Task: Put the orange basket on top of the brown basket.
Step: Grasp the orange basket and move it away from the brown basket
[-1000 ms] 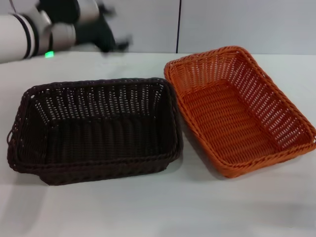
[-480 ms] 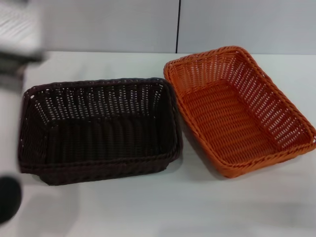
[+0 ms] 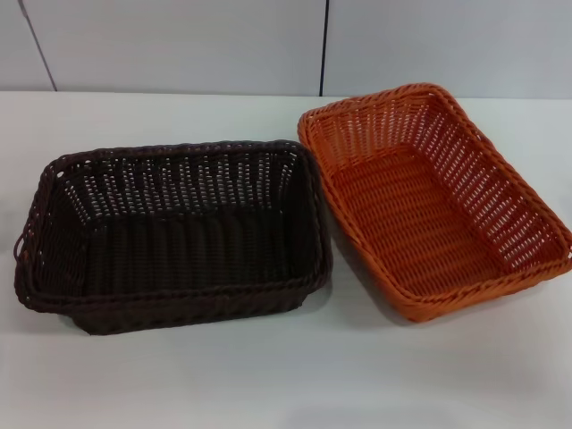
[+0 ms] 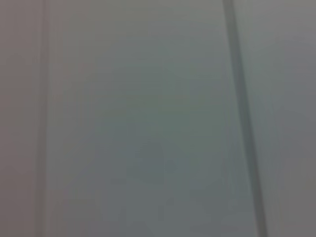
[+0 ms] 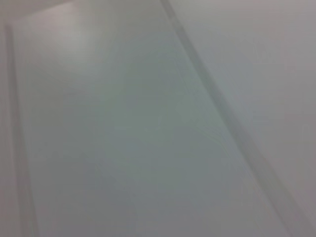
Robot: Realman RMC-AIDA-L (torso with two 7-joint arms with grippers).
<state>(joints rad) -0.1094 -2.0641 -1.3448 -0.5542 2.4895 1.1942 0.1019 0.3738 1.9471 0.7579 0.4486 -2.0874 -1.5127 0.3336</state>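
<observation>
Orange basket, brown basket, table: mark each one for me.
orange basket (image 3: 407, 219), head view, on its woven floor.
brown basket (image 3: 183, 250), head view, on its woven floor.
table (image 3: 295, 375), head view, on bare white top in front.

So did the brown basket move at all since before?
No. The brown basket sits at the same spot beside the orange basket on the table.

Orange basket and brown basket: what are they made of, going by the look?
The orange basket: woven strands in a wicker pattern, open-weave sloping sides, braided rim. The uniform bright colour and slight sheen suggest plastic imitation rattan rather than natural cane, though that is not certain. The brown basket: same weave and rim in very dark brown, likely the same material. Both sit on a smooth white table, probably laminate.
</observation>
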